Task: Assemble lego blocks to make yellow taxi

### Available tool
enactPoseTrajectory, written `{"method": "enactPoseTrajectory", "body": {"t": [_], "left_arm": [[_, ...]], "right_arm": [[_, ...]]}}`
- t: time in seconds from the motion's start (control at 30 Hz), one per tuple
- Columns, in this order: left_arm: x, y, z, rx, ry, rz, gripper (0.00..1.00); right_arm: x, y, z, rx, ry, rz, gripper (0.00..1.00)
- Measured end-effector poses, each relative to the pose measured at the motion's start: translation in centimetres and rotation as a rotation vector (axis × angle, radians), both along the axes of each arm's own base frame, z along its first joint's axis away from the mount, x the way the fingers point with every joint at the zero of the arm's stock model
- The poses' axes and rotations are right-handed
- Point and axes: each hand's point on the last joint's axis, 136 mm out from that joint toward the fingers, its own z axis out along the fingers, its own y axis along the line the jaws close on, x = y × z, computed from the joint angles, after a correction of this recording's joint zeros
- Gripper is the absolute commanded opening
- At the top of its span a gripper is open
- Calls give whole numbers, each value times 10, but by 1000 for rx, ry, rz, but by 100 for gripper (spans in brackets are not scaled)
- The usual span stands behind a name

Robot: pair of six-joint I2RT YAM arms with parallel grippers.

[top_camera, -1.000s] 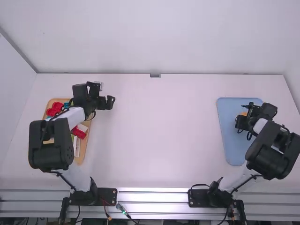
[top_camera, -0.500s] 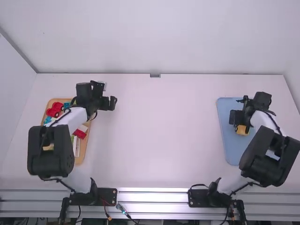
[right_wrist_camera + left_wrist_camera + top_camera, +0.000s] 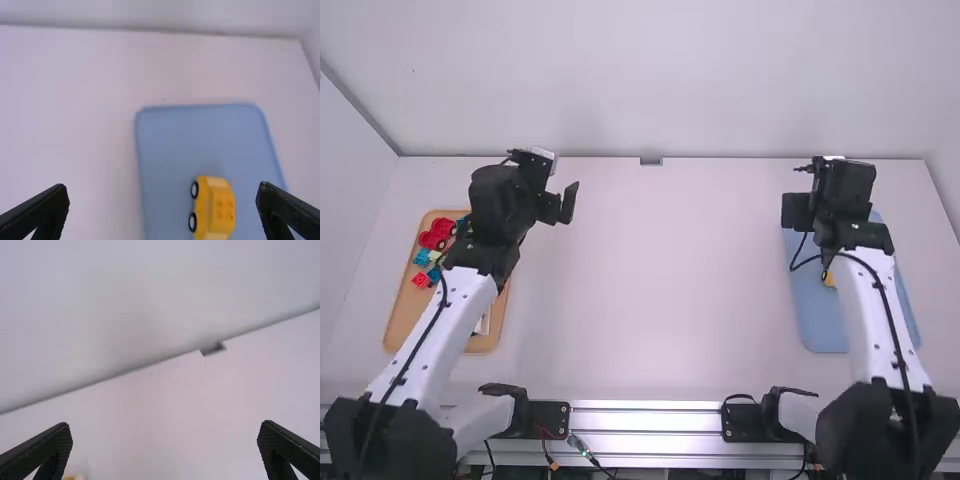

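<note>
The studded yellow taxi (image 3: 215, 207), black-wheeled, sits on the smooth blue tray (image 3: 165, 145) — right gripper (image 3: 798, 210) near its far end, fingers apart. Well left of that tray: left gripper (image 3: 561, 208), also spread, and a tan tray (image 3: 402, 322) of bricks (image 3: 422, 280).

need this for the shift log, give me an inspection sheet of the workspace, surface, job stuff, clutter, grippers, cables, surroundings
Surface: white table, no spill seen
Job's things: yellow car with black wheels on blue tray
Clutter: loose coloured pieces in tan tray
Grippers: left hand and right hand open, nothing held
Cables: black cable along left arm, another along right; thin wires by left base
Surroundings: pale walls, metal rail at near edge
</note>
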Motion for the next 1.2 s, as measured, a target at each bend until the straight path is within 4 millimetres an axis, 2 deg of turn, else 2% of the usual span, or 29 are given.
{"method": "enactPoseTrajectory", "body": {"t": [0.1,0.23,0.37,0.43,0.57,0.87,1.1,1.2], "left_arm": [[-10,1,23,-2,-61,0,99],[-16,4,37,-4,-103,12,96],[-22,21,34,-14,-106,72,92],[-27,35,28,-24,-97,127,89],[-39,46,17,-54,-86,193,83],[-71,49,-3,-136,-89,234,66],[-102,50,-36,-148,-87,246,49],[-111,50,-49,-148,-88,246,43]], "right_arm": [[-8,27,34,-6,-94,66,99],[-19,51,69,1,-199,131,96],[-23,51,89,23,-281,123,92],[-25,53,92,50,-311,123,89],[-31,61,90,111,-353,135,83],[-50,66,102,180,-508,136,67],[-76,67,113,183,-673,149,50],[-87,67,105,183,-689,151,44]]}}
